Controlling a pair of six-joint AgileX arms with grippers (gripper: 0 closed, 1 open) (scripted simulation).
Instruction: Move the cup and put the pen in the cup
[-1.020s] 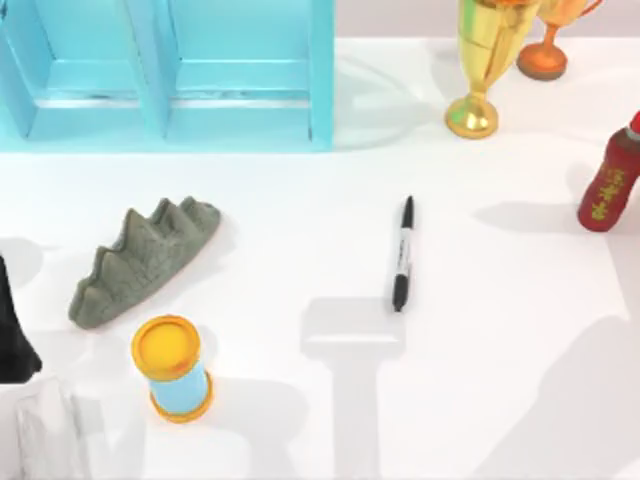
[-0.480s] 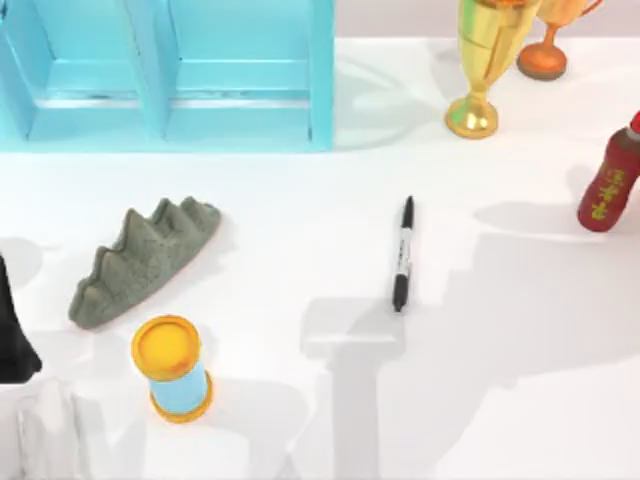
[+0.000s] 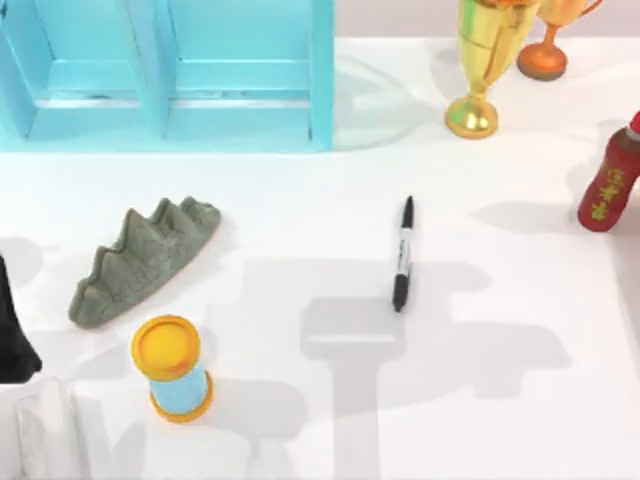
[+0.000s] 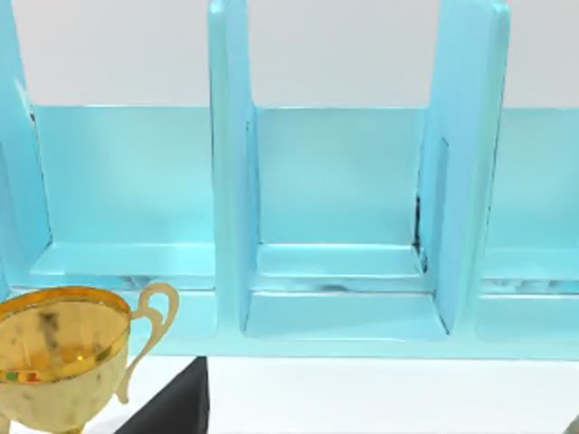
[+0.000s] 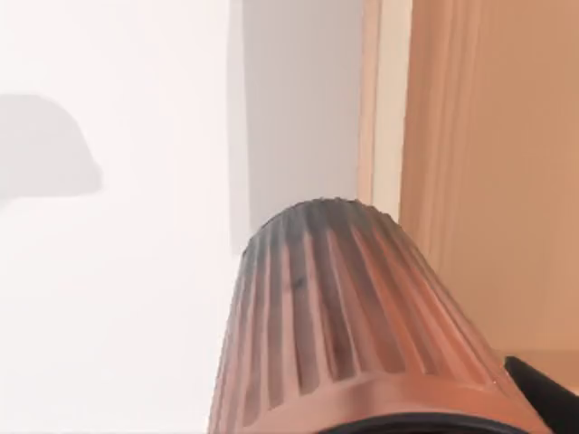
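Note:
The pen (image 3: 402, 253), black with a pale label band, lies flat near the table's middle, cap end toward the front. The cup (image 5: 344, 316), copper-brown with ribbed sides, sits very close in the right wrist view, its base pointing away over the white table near the table's edge. One of my right gripper's black fingers (image 5: 547, 393) shows beside the cup's rim, and the gripper appears shut on the cup. A black part of my left arm (image 3: 12, 335) rests at the table's left edge.
A light blue shelf (image 3: 170, 70) stands at the back left, a gold trophy (image 3: 478, 60) and an orange one (image 3: 545, 45) at the back right. A red bottle (image 3: 610, 185) is at the right edge. A grey jagged rock (image 3: 140, 260) and a blue cylinder (image 3: 172, 368) lie front left.
A broad shadow has spread leftward across the front middle of the table, over the pen's area. The pen and the other objects have not moved.

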